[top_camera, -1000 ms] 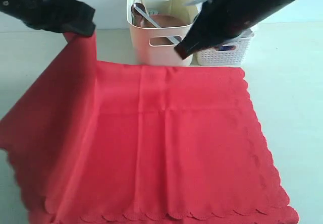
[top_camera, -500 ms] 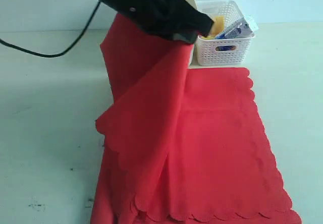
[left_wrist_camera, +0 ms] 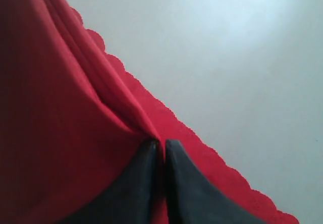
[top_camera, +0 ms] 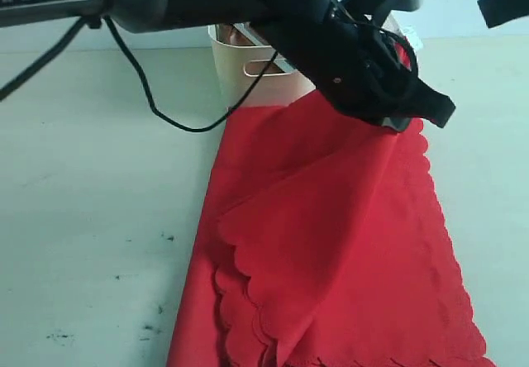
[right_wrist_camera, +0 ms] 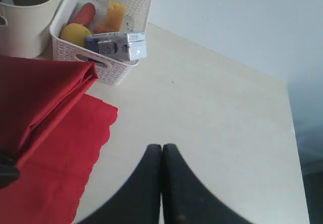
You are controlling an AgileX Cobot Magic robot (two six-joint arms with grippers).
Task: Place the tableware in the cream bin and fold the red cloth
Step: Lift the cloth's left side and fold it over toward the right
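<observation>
Fold in hand: my left arm stretches across before the cream bin point(top_camera: 235, 69), left gripper point(left_wrist_camera: 160, 146) clamped on a lifted edge of the red cloth point(top_camera: 347, 243), which lies just in front of that bin. Advise matching scallops to the lower layer before release. Right gripper point(right_wrist_camera: 162, 151), well right of the bin, closed on nothing

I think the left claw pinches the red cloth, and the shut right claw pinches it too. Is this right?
Not quite: the shut right claw pinches nothing and hangs over the table, as the right wrist view shows. The left claw does pinch the red cloth.
</observation>
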